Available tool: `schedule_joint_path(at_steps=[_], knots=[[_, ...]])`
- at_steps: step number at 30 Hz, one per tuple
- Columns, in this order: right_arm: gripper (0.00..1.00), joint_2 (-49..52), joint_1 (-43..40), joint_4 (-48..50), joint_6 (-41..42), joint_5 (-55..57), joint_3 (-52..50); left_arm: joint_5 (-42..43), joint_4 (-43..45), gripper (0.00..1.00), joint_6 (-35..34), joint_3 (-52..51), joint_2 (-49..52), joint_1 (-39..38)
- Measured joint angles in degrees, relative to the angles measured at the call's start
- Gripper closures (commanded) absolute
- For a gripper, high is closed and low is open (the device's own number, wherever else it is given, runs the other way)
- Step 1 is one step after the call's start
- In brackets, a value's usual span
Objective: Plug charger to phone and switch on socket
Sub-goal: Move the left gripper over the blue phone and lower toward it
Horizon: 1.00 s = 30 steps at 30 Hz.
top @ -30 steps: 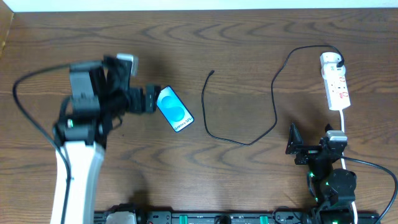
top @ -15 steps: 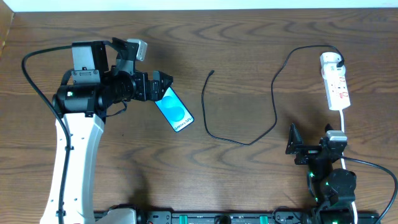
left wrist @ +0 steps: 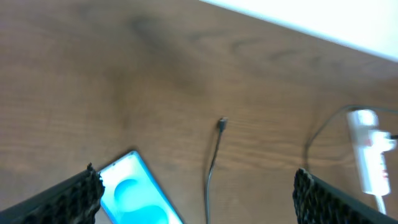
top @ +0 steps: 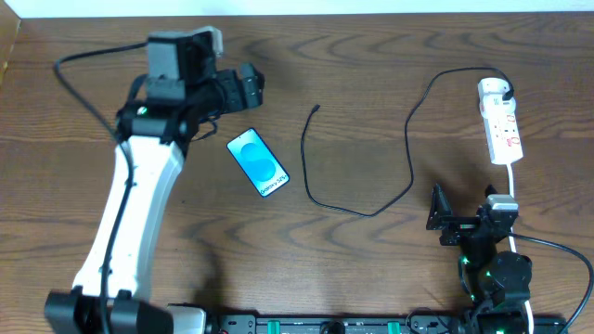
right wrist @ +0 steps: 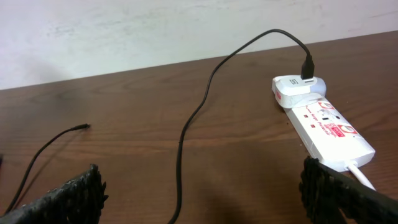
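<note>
The phone (top: 258, 162) lies flat on the brown table with its cyan screen up; it also shows in the left wrist view (left wrist: 140, 198). The charger (top: 360, 209) is a thin black cable looping across the table. Its plug tip (top: 317, 109) lies free right of the phone, seen in the left wrist view (left wrist: 222, 123). Its white adapter (right wrist: 295, 88) sits in the socket (top: 501, 130), a white strip at the far right. My left gripper (top: 249, 88) is open and empty, above and behind the phone. My right gripper (top: 457, 223) is open and empty near the front edge.
The socket's white cord (top: 512, 181) runs toward the right arm's base. A white wall edge (left wrist: 323, 25) borders the table's far side. Dark rails (top: 306, 325) line the table's front edge.
My left arm swung from the phone's left side toward the far edge, and its open gripper now hovers behind the phone. The phone, cable and right arm have not moved.
</note>
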Motion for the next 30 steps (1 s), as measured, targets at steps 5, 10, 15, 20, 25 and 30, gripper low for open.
schedule_joint_path(at_steps=[5, 10, 15, 20, 25, 30], knots=[[0.01, 0.0, 0.0, 0.0, 0.0, 0.0, 0.0, -7.1, -5.7, 0.02, -5.3, 6.0, 7.7, -1.8], [0.01, 0.0, 0.0, 0.0, 0.0, 0.0, 0.0, -11.0, -8.9, 0.02, -12.0, 6.6, 14.7, -1.8], [0.01, 0.0, 0.0, 0.0, 0.0, 0.0, 0.0, -12.5, -9.4, 0.02, -16.6, 6.6, 20.2, -1.9], [0.01, 0.0, 0.0, 0.0, 0.0, 0.0, 0.0, -12.2, -10.7, 0.02, -18.4, 6.6, 20.9, -1.9], [0.01, 0.0, 0.0, 0.0, 0.0, 0.0, 0.0, -12.1, -11.3, 0.02, -22.7, 4.9, 20.9, -2.4], [0.01, 0.0, 0.0, 0.0, 0.0, 0.0, 0.0, -12.5, -11.6, 0.02, -27.1, 1.3, 21.4, -3.0]])
